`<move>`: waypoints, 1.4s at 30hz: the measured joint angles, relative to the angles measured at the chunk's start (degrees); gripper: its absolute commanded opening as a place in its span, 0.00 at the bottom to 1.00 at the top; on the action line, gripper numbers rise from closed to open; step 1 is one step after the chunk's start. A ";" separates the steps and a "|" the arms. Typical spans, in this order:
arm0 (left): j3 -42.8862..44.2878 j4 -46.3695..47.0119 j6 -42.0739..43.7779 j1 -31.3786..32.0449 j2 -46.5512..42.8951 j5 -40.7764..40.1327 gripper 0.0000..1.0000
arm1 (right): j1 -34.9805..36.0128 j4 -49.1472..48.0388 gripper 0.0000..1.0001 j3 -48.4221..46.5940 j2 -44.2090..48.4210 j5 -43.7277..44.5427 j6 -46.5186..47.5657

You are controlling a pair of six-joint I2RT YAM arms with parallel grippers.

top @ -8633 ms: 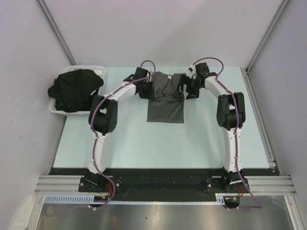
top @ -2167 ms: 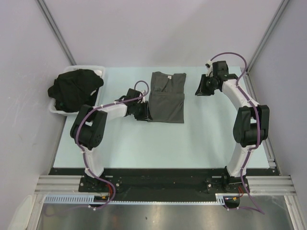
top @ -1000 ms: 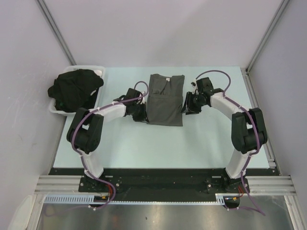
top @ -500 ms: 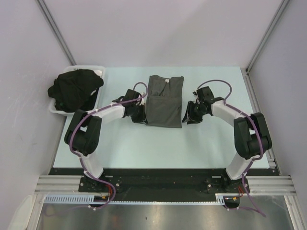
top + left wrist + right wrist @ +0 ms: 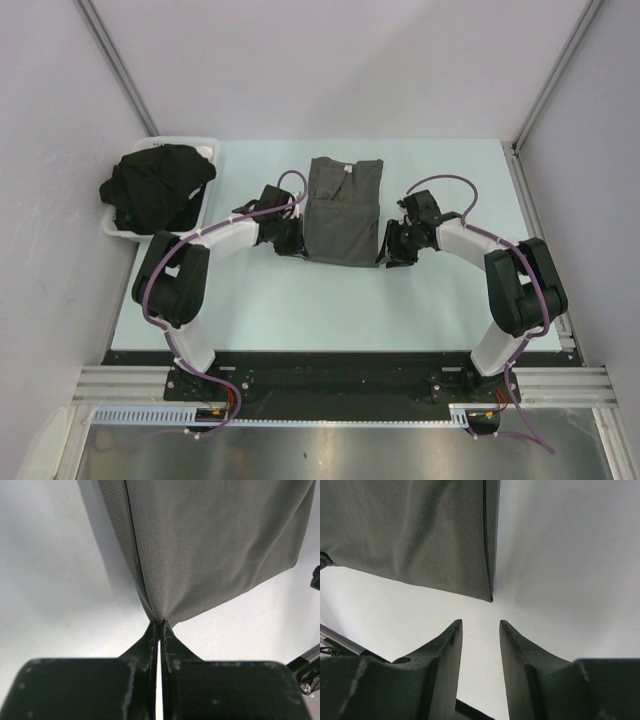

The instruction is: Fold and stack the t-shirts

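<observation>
A charcoal grey t-shirt (image 5: 343,208) lies folded lengthwise in the middle of the table. My left gripper (image 5: 295,247) is shut on its near left corner. In the left wrist view the cloth (image 5: 210,540) bunches into the shut left gripper (image 5: 159,622). My right gripper (image 5: 387,257) sits low beside the near right corner, open. In the right wrist view the shirt's corner (image 5: 487,592) lies just ahead of the open right gripper (image 5: 481,624), apart from both fingers. Black t-shirts (image 5: 155,185) are heaped in the tray at the left.
The white tray (image 5: 207,144) stands at the far left corner of the pale blue table (image 5: 330,310). Grey walls close in the left, right and far sides. Both arms bend inward around the shirt.
My right arm has moved toward the near side, to the shirt's near right corner. The left gripper has closed on the near left corner, shifting slightly.
</observation>
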State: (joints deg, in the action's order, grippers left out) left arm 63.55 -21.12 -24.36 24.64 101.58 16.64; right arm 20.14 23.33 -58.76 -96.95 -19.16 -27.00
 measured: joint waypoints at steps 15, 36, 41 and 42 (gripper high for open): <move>-0.02 -0.76 0.02 0.33 -0.79 0.00 0.00 | 1.25 -3.34 0.41 2.71 0.00 1.79 -0.44; -0.02 -1.81 0.02 1.11 -0.98 0.00 0.00 | 2.25 -9.66 0.38 4.46 -2.14 2.14 -1.73; -0.02 -2.16 0.02 1.11 -1.25 0.00 0.00 | 2.29 -11.37 0.28 4.44 -2.75 1.84 -1.84; -0.02 -2.16 0.02 1.11 -1.25 0.00 0.00 | 2.29 -11.63 0.24 4.44 -2.93 1.75 -1.88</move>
State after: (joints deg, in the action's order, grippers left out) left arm 63.53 -23.29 -24.34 25.76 100.33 16.64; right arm 22.44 11.70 -54.33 -99.88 -17.41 -28.88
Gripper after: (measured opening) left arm 0.008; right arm 0.325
